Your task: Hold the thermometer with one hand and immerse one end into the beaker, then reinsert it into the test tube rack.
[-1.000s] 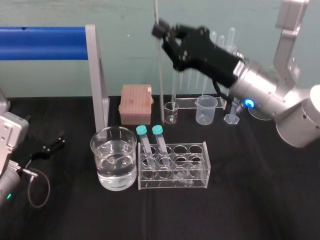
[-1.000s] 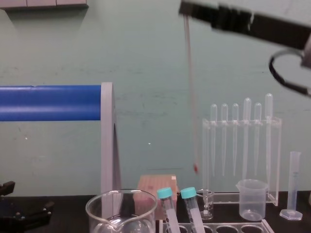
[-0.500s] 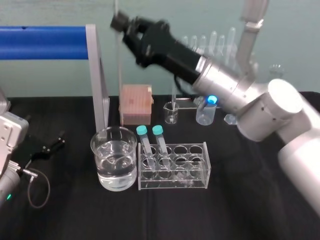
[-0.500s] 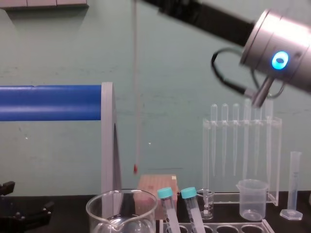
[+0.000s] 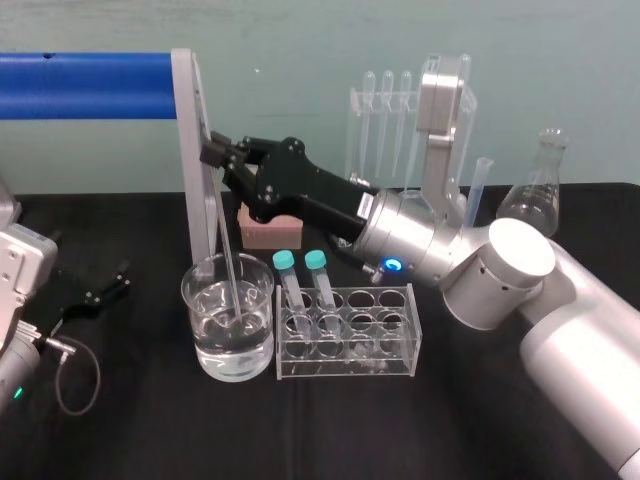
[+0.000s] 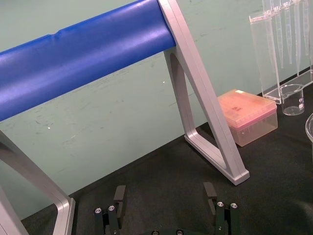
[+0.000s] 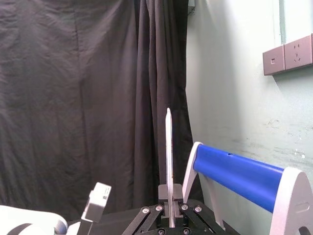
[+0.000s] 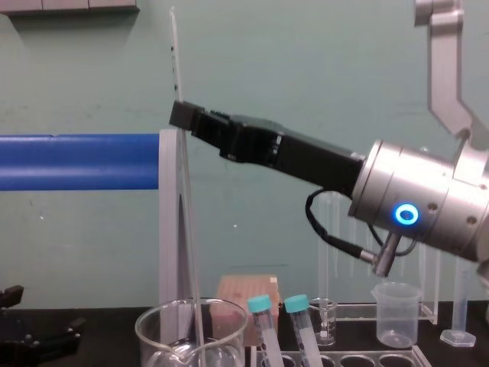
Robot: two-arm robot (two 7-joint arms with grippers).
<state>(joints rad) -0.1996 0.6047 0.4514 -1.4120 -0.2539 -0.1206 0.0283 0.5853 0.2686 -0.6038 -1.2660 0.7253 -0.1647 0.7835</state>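
Item: long, thin clear glass thermometer [image 8: 187, 206]; near upright with a slight lean; upper end well above the grip, lower end inside the beaker
Holder: right gripper [image 5: 215, 150], long, black and two-fingered, on a thick silver arm with a glowing blue ring; fingers pinched narrow on the rod, which shows between them in the right wrist view; reaches in from the right, over the rack, to a spot above the beaker
Vessel: wide clear glass beaker [image 5: 192, 310], part full of clear liquid; stands on the black table cover [image 5: 330, 430], just beside the rack's left end
Return place: low pale translucent test tube rack [image 5: 385, 345] with round holes in its top; two teal-capped tubes [image 5: 285, 262] lean in the leftmost holes; the holes farther right look free
Idle arm: left gripper [image 6: 164, 193], low at the table's left side; fingers spread wide, holding nothing
Step in hand: the immersion; by the head view the lower tip appears below the liquid surface; whether it touches the glass floor cannot be told
Progress: judged about halfway; return to the rack not yet done
Next move calls for: a straight lift until the tip clears the rim; a short shift right to a free hole; a slow, vertical descent; release only once seated
Hazard: fragile rod held far from its tip; grey frame post [image 5: 198, 180] close behind; the leaning tubes near the path
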